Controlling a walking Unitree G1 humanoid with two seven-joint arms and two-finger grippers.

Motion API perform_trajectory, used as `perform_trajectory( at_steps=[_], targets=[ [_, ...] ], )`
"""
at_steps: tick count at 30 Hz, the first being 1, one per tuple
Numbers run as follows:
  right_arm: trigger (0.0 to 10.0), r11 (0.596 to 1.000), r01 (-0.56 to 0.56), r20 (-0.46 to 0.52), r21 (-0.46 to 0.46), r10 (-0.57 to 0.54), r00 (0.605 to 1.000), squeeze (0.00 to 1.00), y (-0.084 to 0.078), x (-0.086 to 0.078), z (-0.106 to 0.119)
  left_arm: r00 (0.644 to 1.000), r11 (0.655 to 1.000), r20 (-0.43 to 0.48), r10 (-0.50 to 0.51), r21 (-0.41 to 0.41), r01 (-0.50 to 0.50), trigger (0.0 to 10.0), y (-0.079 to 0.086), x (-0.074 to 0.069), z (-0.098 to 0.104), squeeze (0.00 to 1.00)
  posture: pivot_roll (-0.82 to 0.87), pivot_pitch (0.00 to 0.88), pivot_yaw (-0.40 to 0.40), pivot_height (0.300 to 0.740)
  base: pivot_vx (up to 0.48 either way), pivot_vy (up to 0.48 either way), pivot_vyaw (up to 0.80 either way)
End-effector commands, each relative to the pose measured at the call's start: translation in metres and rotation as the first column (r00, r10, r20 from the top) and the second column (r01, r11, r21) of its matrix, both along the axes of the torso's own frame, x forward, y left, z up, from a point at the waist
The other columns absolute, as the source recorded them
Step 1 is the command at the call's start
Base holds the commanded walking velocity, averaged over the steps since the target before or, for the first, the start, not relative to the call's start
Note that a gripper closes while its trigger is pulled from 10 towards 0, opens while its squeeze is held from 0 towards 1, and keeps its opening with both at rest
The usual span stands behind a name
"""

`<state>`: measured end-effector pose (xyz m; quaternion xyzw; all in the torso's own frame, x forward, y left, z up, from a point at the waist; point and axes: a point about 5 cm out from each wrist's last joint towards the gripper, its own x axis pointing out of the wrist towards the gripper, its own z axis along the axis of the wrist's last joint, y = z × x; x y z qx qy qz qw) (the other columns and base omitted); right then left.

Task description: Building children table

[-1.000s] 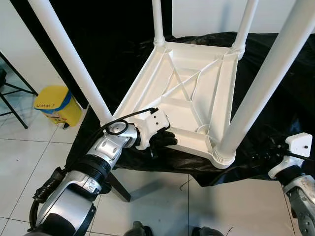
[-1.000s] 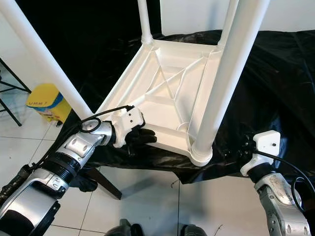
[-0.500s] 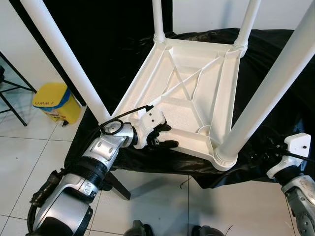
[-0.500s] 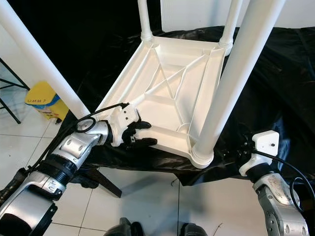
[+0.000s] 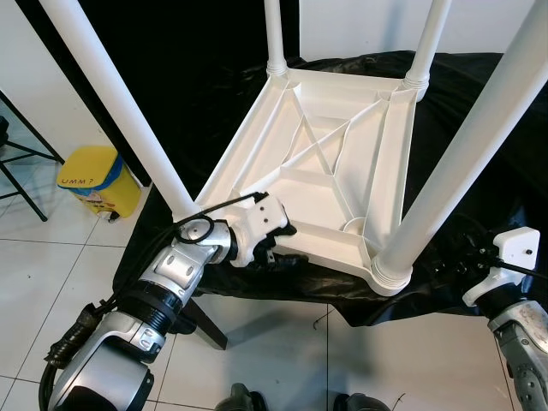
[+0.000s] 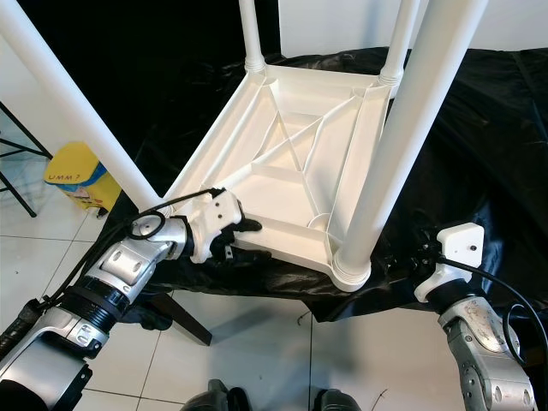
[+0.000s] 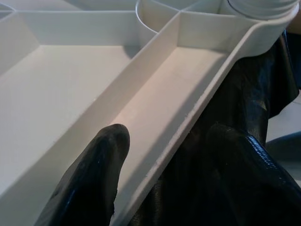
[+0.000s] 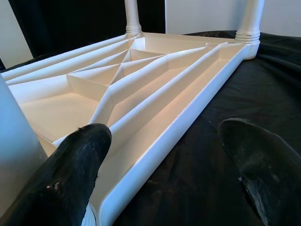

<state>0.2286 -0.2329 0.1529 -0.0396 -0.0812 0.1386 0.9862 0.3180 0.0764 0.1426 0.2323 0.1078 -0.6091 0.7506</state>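
My left gripper point(image 7: 164, 174) straddles the near rim of the upturned children's table point(image 5: 330, 128), fingers spread (right gripper point(image 8: 174, 174) likewise open beside it), so closing crookedly could slide it.

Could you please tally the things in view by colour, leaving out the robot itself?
White: 5 (tabletop; legs)
Black: 1 (cloth)
Yellow: 1 (bin)
Total: 7
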Motion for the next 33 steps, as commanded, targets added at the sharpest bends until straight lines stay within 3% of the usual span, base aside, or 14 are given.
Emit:
perform_trajectory(
  at_steps=[1, 7, 9, 13, 30, 33],
  targets=[
    [10.0, 1.0, 0.002, -0.015, -0.011, -0.002, 1.0, 0.0, 0.0, -0.002, -0.003, 0.998, 0.998, -0.06, -0.021, 0.065, 0.025, 10.0, 0.004, -0.001, -0.011, 0.0, -0.11, 0.105, 0.09, 0.74, 0.0, 0.0, 0.0],
    [10.0, 1.0, 0.018, -0.013, -0.012, -0.018, 1.0, 0.0, -0.003, -0.004, -0.003, 0.99, 0.984, -0.04, 0.138, 0.115, -0.133, 10.0, 0.008, 0.016, -0.016, 0.0, -0.11, 0.111, 0.097, 0.74, 0.0, 0.0, 0.0],
    [10.0, 1.0, 0.022, -0.011, -0.012, -0.022, 1.0, 0.0, -0.003, -0.004, -0.002, 0.982, 0.974, -0.02, 0.19, 0.129, -0.186, 0.0, 0.011, 0.022, -0.016, 0.0, -0.11, 0.111, 0.1, 0.74, 0.0, 0.0, 0.0],
    [10.0, 1.0, 0.027, -0.009, -0.014, -0.027, 1.0, 0.0, -0.003, -0.004, -0.003, 0.964, 0.955, -0.004, 0.267, 0.137, -0.264, 0.0, 0.015, 0.03, -0.016, 0.0, -0.11, 0.112, 0.102, 0.74, 0.0, 0.0, 0.0],
    [10.0, 0.999, 0.038, -0.003, -0.016, -0.038, 0.999, 0.0, -0.004, -0.001, -0.003, 0.94, 0.934, 0.009, 0.341, 0.113, -0.34, 0.0, 0.02, 0.04, -0.011, 0.0, -0.12, 0.101, 0.101, 0.74, 0.0, 0.0, 0.0],
    [10.0, 0.999, 0.039, 0.004, -0.02, -0.039, 0.999, 0.0, -0.005, 0.001, -0.002, 0.925, 0.916, 0.031, 0.379, 0.131, -0.38, 0.0, 0.031, 0.043, -0.012, 0.0, -0.12, 0.094, 0.096, 0.74, 0.0, 0.0, 0.0]
  ],
)
